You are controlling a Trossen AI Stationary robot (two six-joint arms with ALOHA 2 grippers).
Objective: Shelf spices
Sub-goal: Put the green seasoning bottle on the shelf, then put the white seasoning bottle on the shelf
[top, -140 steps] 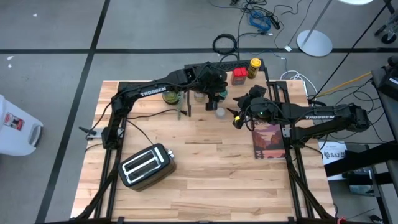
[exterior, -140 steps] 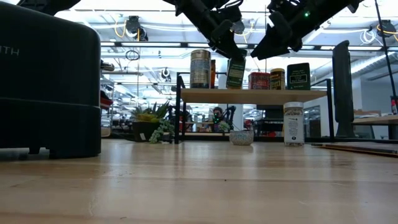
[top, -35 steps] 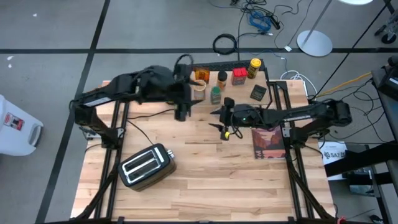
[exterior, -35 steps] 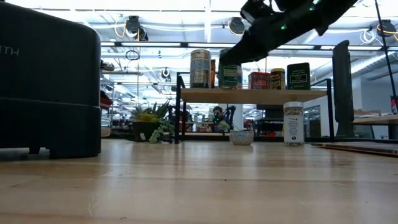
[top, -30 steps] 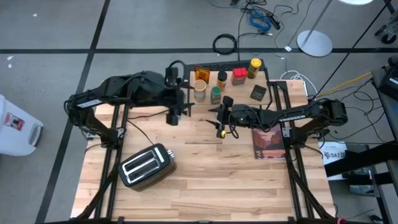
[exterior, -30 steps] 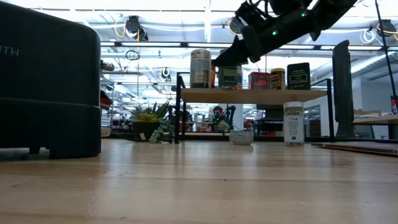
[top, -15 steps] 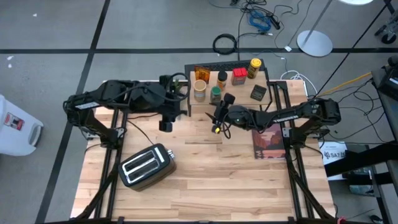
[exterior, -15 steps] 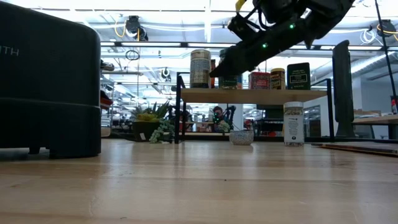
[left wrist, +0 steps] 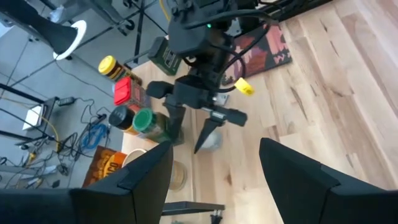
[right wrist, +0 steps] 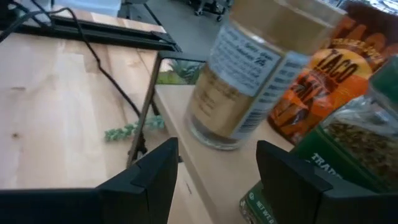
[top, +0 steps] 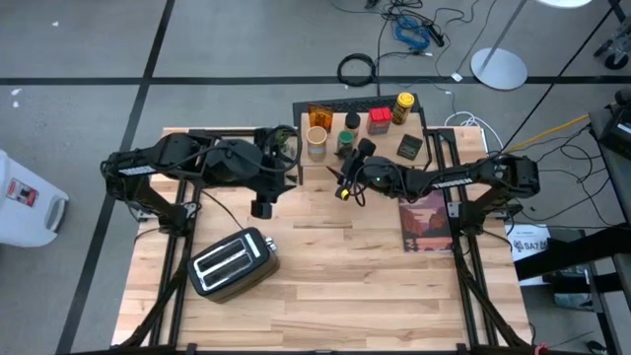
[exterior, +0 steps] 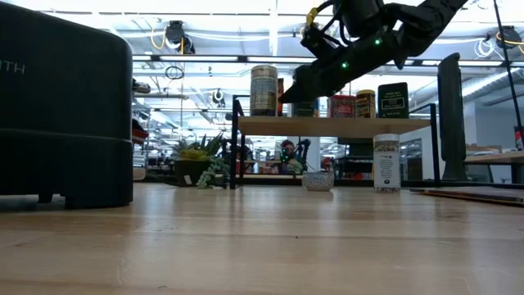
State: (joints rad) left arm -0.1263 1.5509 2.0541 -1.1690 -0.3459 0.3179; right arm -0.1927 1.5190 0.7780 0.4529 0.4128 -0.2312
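Poised at the front edge of the shelf [top: 389, 158] with the right gripper [top: 353, 163]; fingers spread, nothing between them, as seen from both wrist cameras; likely so spread because empty and ready for another pick.

Parked over the bare table [top: 325, 296] with the left gripper [top: 260, 207], high up and just beside the shelf; fingers likewise spread and empty; drawn aside, probably, to leave room for the other arm.

On the shelf top, standing upright in two loose rows: a tan jar [top: 315, 139] just beside an orange packet [top: 317, 115]; a green-lidded jar [top: 345, 141] in front of a black-lidded jar [top: 352, 122]; further along, a red tin [top: 378, 120], a yellow jar [top: 402, 106] at the back corner, a dark tin [top: 411, 146] nearer the front. Spread across the top, some of them near the front edge.

Not yet shelved: a white jar [exterior: 386, 162] on the table, below shelf height, upright. Also low on the table, a small bowl-like thing [exterior: 318, 180], too small to identify. Risk for the right gripper: brushing the green-lidded jar close alongside.
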